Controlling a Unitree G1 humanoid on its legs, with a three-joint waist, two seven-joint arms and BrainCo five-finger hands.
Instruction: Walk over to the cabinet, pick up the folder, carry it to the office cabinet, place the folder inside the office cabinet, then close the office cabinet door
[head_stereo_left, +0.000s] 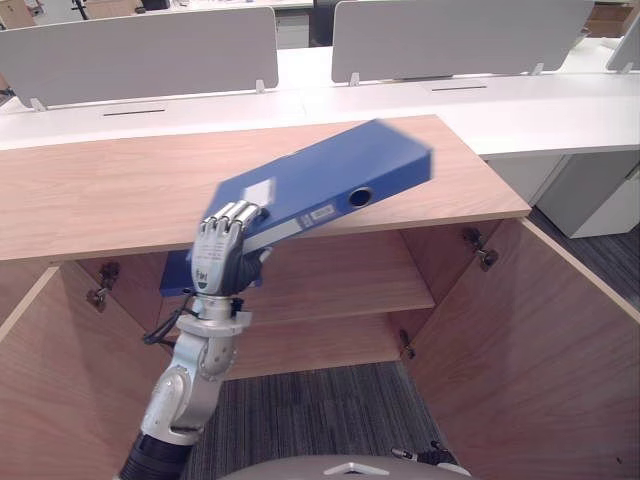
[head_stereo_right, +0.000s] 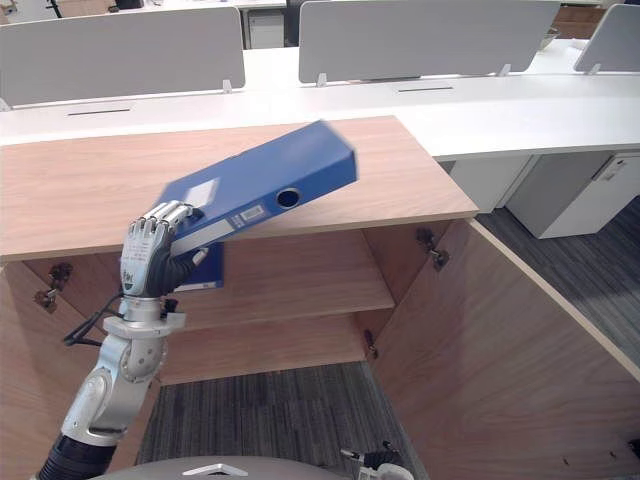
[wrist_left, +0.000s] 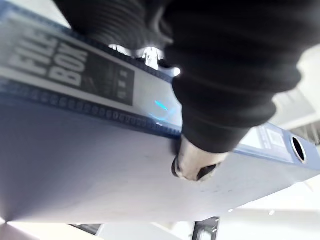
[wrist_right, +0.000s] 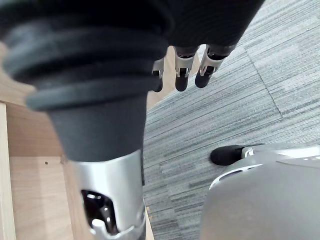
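The open wooden office cabinet (head_stereo_left: 520, 340) gapes below the left hand (head_stereo_left: 222, 255), which clamps the low end of the tilted blue lever-arch folder (head_stereo_left: 330, 185). Best to level it, dip under the counter (head_stereo_left: 100, 195), and slide it onto the shelf (head_stereo_left: 340, 275). The right hand (wrist_right: 184, 72) hangs slack over grey carpet (wrist_right: 250, 110). White desks (head_stereo_left: 540, 110) stand beyond.

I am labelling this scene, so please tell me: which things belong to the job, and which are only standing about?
Part of the job: blue folder, tilted in the left hand; open cabinet, its shelf, its right door.
Only standing about: white desks; grey screens; right hand, idle above the carpet.
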